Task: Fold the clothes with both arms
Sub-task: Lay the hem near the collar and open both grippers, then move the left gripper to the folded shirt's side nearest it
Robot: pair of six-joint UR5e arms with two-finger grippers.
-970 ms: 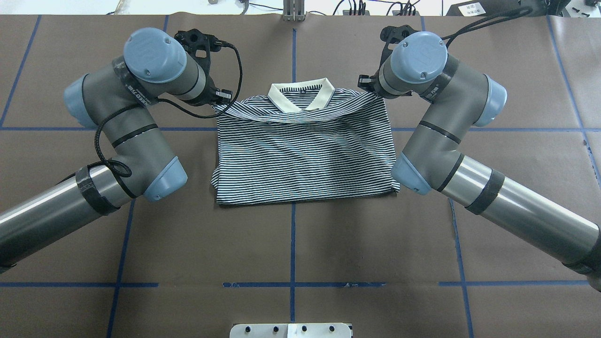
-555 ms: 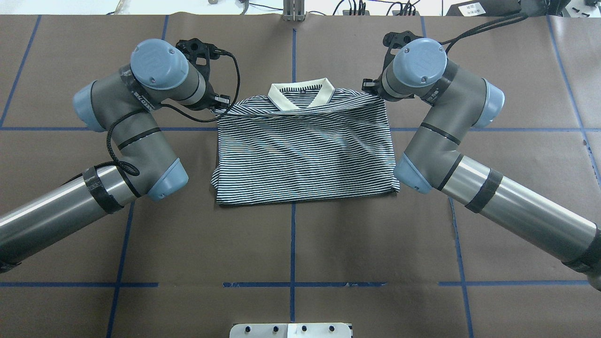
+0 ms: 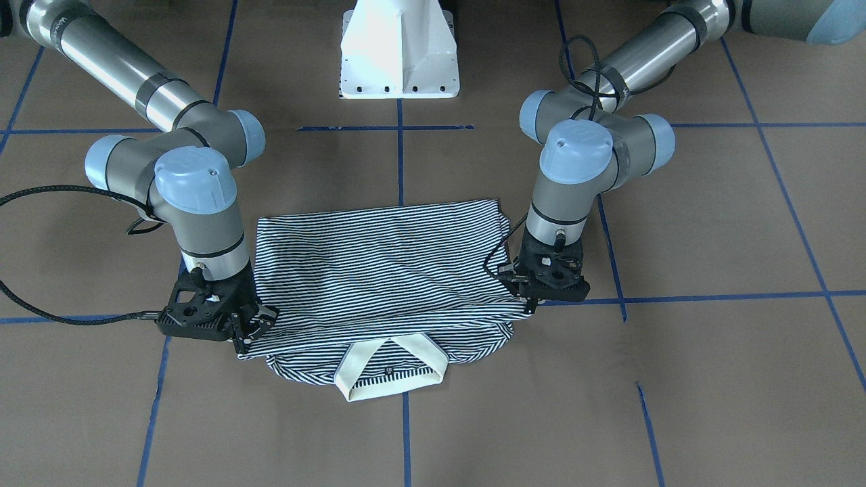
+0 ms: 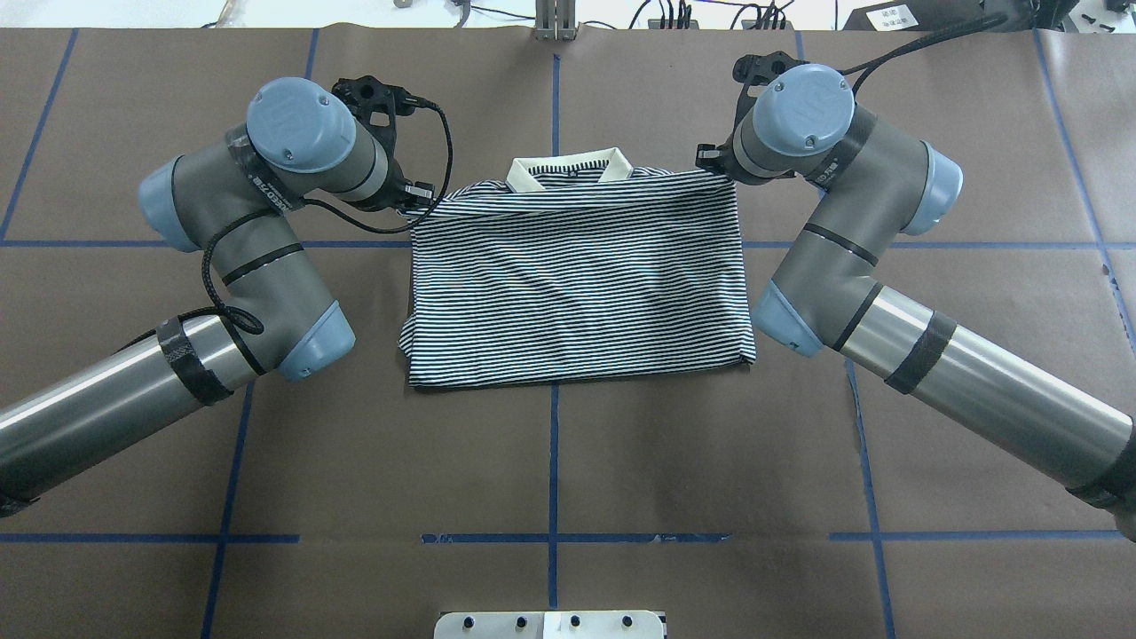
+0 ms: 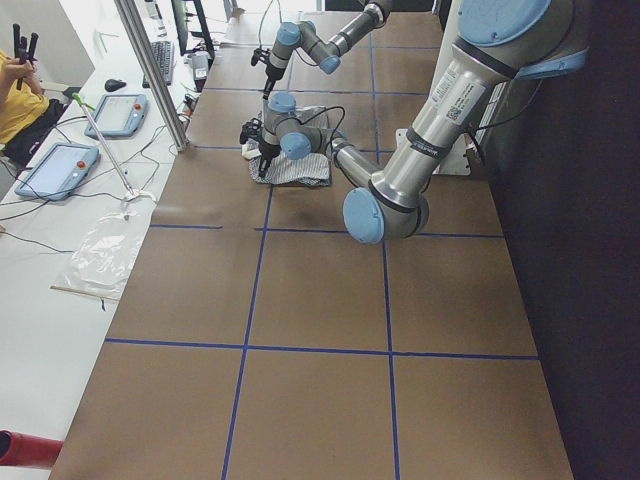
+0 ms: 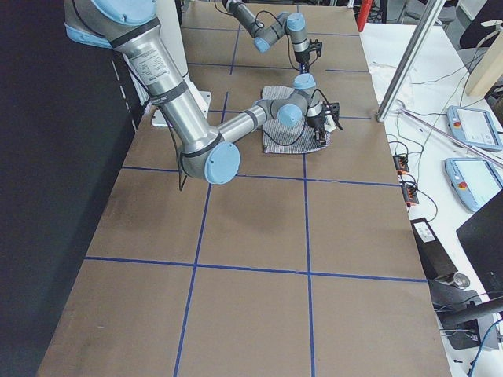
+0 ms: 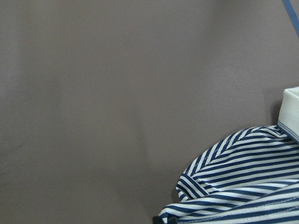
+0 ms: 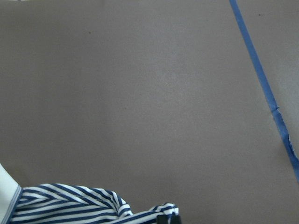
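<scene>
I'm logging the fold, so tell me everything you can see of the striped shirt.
The polo shirt is soft fabric with thin navy-and-white stripes and a cream collar. It lies folded into a rectangle on the brown table, collar away from the robot. The left end effector and right end effector pinch its collar-side corners.

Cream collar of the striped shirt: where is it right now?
In the overhead view the collar sits at the far edge of the shirt, on the centre tape line, between the left gripper and right gripper.

Left gripper (image 3: 530,303) and right gripper (image 3: 249,333) clamped, pointing down.
</scene>
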